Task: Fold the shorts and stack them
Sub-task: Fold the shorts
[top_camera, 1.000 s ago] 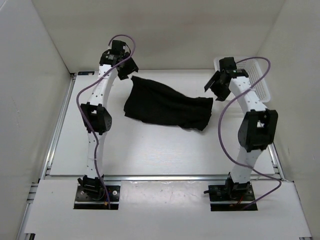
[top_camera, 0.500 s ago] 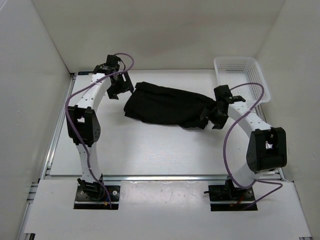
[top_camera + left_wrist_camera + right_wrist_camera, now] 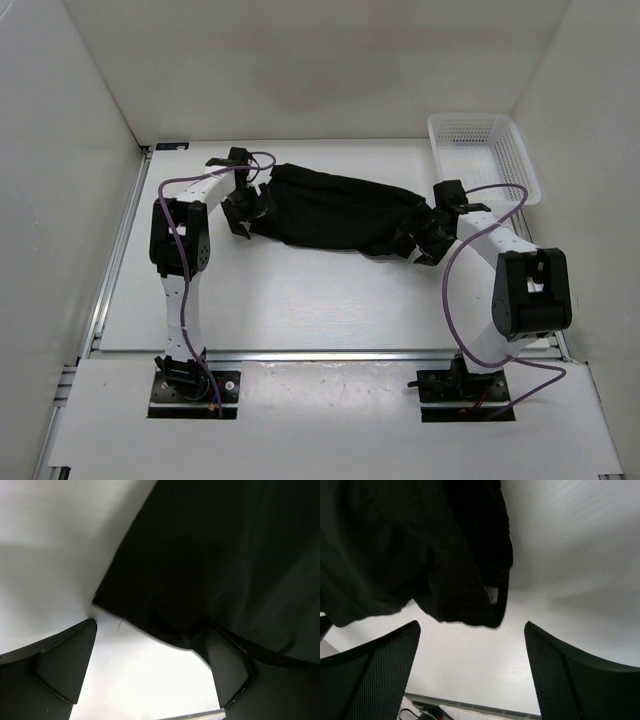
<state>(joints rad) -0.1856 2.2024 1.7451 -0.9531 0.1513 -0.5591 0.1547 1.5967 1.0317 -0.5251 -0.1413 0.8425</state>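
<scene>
Shorts (image 3: 335, 210) lie crumpled between left gripper (image 3: 248, 210) and right gripper (image 3: 422, 240), jaws spread at each end; a shallow pinch could catch one layer only.

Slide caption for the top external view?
Left claw and right claw, both open, at opposite ends of the black shorts on the table; white mesh basket far right.

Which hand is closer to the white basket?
The right hand, at the end of the shorts on the basket's side of the table; the left hand is at the shorts' opposite end, far from it.
</scene>
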